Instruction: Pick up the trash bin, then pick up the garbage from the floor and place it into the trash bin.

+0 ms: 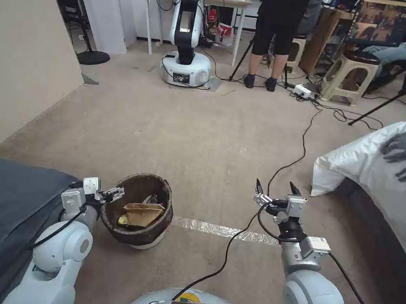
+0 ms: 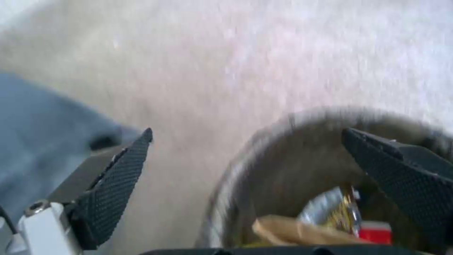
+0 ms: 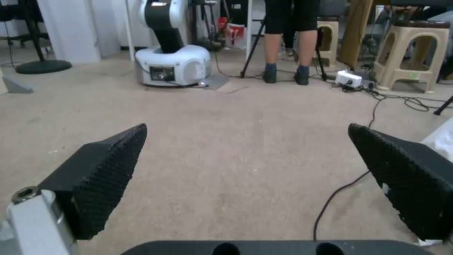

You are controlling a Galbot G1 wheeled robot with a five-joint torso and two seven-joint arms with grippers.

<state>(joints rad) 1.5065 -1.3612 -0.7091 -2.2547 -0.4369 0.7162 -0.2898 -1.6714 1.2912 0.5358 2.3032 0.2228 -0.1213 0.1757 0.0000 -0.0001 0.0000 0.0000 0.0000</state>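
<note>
The trash bin (image 1: 153,236), white with a dark brown liner over its rim, stands on the carpet at my lower left. Garbage lies inside it: a flat brown paper bag (image 1: 142,213) and a yellowish wrapper (image 1: 123,220). My left gripper (image 1: 111,194) is open at the bin's left rim. In the left wrist view my left gripper (image 2: 247,131) has one finger outside the trash bin (image 2: 292,156) and the other over its inside, above the brown bag (image 2: 292,230), a shiny wrapper (image 2: 330,210) and a red scrap (image 2: 375,232). My right gripper (image 1: 276,189) (image 3: 247,138) hangs open over bare carpet, holding nothing.
A black cable (image 1: 283,170) runs across the carpet past my right gripper. A bed with a white duvet (image 1: 380,166) is at the right, a dark grey cushion (image 1: 4,199) at the left. Another robot's base (image 1: 183,67), stools and a standing person are at the back.
</note>
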